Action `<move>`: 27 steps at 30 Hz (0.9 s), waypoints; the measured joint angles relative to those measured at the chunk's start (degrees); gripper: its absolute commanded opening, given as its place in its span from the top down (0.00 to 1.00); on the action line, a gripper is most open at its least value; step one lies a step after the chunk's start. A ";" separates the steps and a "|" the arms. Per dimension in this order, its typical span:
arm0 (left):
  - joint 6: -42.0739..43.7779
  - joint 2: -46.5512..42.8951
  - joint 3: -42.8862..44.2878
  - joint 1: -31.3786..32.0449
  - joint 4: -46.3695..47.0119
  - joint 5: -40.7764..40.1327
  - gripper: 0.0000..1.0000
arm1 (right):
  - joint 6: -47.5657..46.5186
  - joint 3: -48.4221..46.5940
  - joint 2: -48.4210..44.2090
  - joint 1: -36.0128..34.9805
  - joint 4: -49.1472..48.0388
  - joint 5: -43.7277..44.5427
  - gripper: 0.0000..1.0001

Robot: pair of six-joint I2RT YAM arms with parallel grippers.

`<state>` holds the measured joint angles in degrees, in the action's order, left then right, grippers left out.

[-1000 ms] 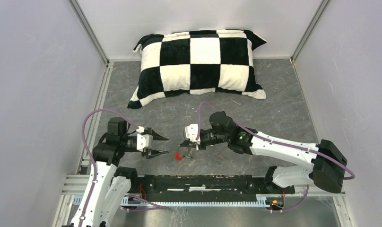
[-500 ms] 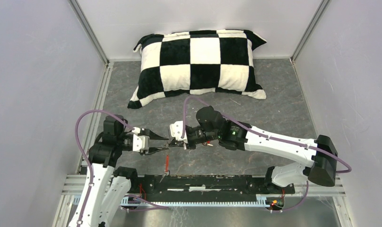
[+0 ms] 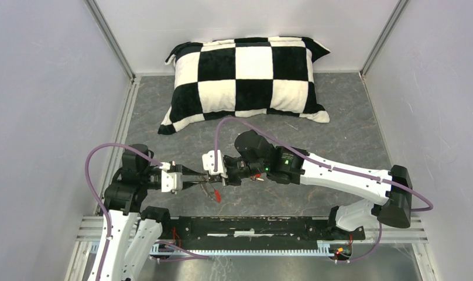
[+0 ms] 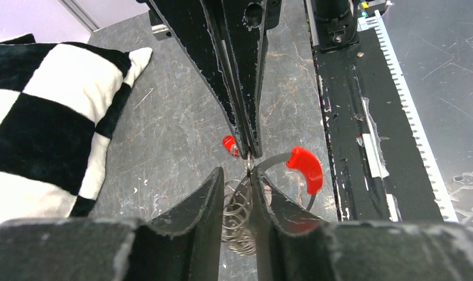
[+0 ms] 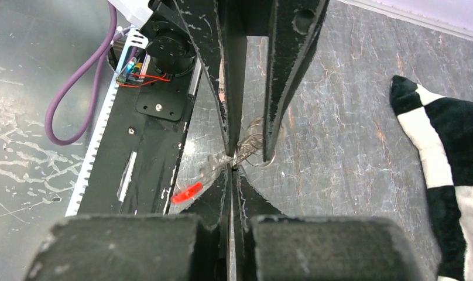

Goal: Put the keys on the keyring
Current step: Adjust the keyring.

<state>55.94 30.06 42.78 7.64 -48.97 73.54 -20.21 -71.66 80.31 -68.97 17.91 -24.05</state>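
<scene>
The right gripper (image 5: pixel 231 170) is clenched on the wire of the keyring (image 4: pixel 304 168). The left gripper (image 4: pixel 237 175) straddles its coil, grip unclear. The ring hangs well nearside of the pillow (image 3: pixel 246 79). Seemingly a handover: next, a firm left pinch.

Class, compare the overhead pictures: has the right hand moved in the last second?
Yes. The right hand shifted left, from below the middle column of the pillow to below its left half.
</scene>
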 measured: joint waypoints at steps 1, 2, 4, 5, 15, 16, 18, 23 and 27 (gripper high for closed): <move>-0.11 0.00 0.09 0.00 -0.17 -0.02 0.73 | 0.00 0.00 0.00 0.00 0.17 0.17 0.99; -0.22 -0.02 0.17 0.00 -0.31 -0.02 0.75 | 0.00 -0.02 0.00 -0.02 0.31 0.26 0.99; -0.35 -0.02 0.37 0.00 -0.48 0.00 0.77 | 0.00 -0.37 0.11 -0.04 0.81 0.61 0.99; -0.35 -0.04 0.46 0.00 -0.50 0.00 0.77 | 0.00 -0.74 0.22 -0.04 1.14 0.79 0.99; -0.37 -0.13 0.46 0.00 -0.70 -0.07 0.88 | 0.46 -7.80 4.09 -1.40 7.96 3.52 0.98; -0.37 -0.13 0.46 0.00 -0.76 -0.02 0.95 | 0.50 -8.24 4.24 -1.49 8.41 3.82 0.97; -0.39 -0.13 0.46 0.04 -0.76 0.04 0.98 | 0.74 -8.94 4.37 -1.62 9.25 4.48 0.92; -0.81 -0.09 0.46 0.11 -0.55 -0.02 0.98 | 1.77 -8.22 3.89 -1.92 8.35 4.94 0.73; -8.46 0.20 0.44 0.15 4.00 1.20 0.98 | 2.82 0.70 -2.34 -2.40 -0.37 6.54 0.64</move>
<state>47.48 30.26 43.22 7.79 -44.97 74.74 -17.39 -70.96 77.97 -71.37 17.54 -17.52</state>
